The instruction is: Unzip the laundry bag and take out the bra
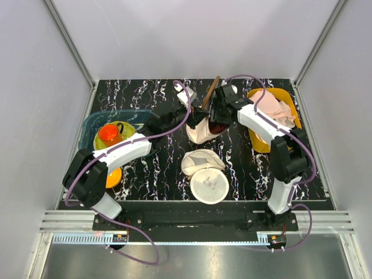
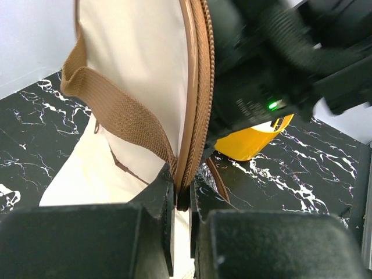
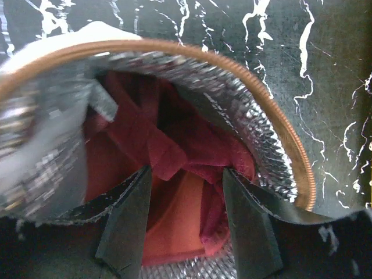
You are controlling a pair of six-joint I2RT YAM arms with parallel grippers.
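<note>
The laundry bag [image 1: 200, 132] is cream with a brown zipper band and is held up off the table at the middle back. My left gripper [image 1: 195, 119] is shut on its brown zipper band [image 2: 196, 87]; the jaws [image 2: 183, 187] pinch the band's edge. The bag's mouth is open and shows a silver lining [image 3: 232, 110]. My right gripper [image 3: 186, 171] is open, with its fingers inside the mouth on either side of dark red fabric [image 3: 168, 139]. It is also in the top view [image 1: 218, 119]. Pale pink bra fabric [image 1: 278, 109] lies in the yellow tub [image 1: 258, 142].
A whitish triangular mesh bag [image 1: 200, 160] and a whiter round mesh bag [image 1: 209, 185] lie in front of the held bag. A blue tub [image 1: 96, 125] with an orange cup [image 1: 109, 133] stands at the left. The yellow tub also shows behind the bag [image 2: 250, 142].
</note>
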